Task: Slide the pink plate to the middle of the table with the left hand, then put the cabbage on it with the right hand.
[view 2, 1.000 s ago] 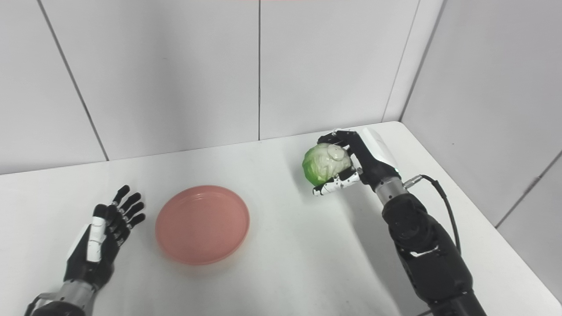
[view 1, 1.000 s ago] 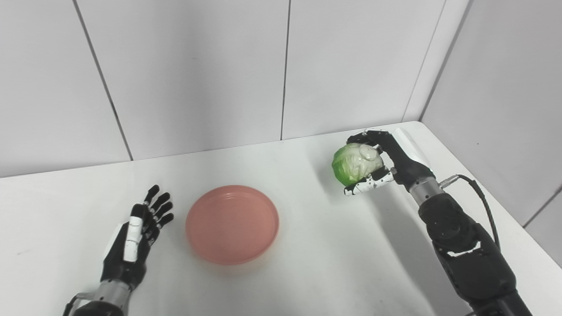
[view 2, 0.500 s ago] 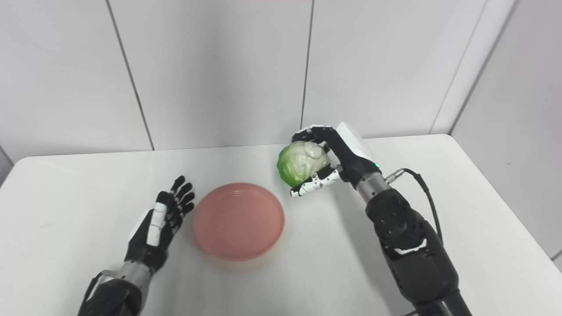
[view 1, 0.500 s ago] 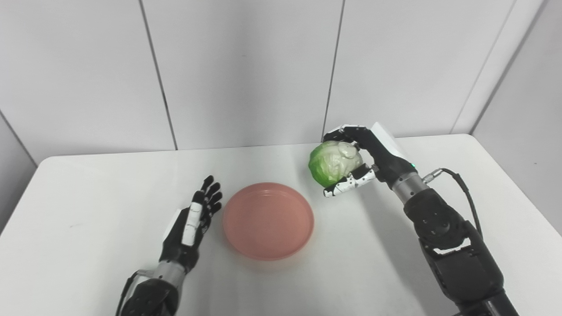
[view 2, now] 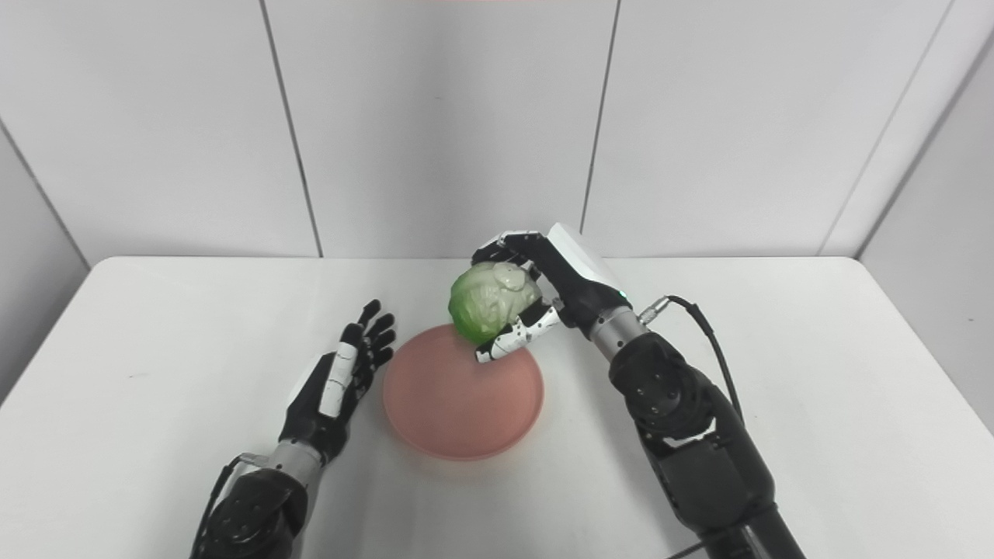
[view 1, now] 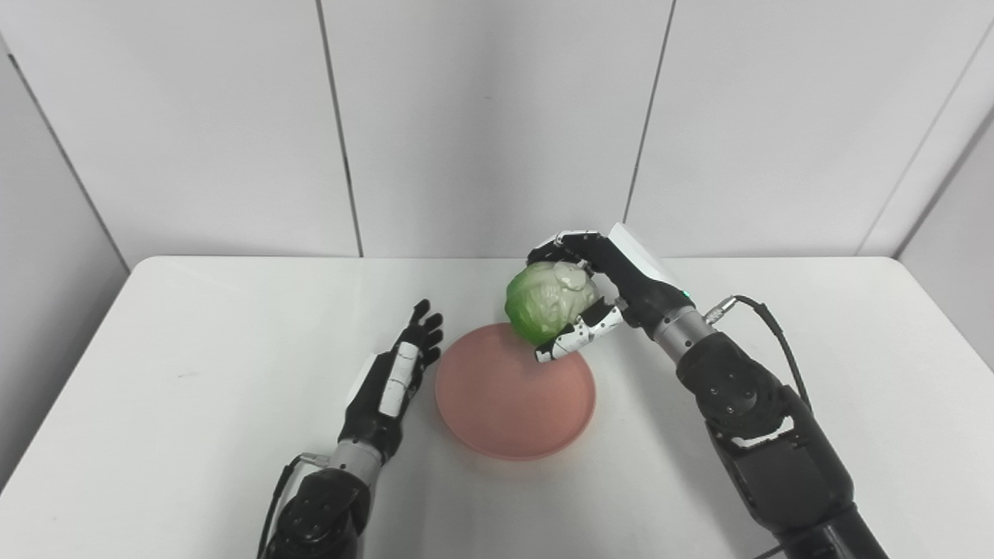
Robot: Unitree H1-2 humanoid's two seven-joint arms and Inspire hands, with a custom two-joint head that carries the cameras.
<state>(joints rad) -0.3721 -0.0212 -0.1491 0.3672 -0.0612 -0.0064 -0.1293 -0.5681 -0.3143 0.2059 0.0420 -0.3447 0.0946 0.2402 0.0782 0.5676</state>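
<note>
Right hand (view 1: 613, 291) grips the cabbage (view 1: 550, 310) above the pink plate's (view 1: 516, 404) far rim; left hand (view 1: 392, 380) is open, empty.

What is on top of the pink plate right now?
Nothing rests on the pink plate. The right hand holds the cabbage over its far rim, hiding that edge.

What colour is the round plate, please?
Pink; the round plate shows best in the left eye view.
</note>
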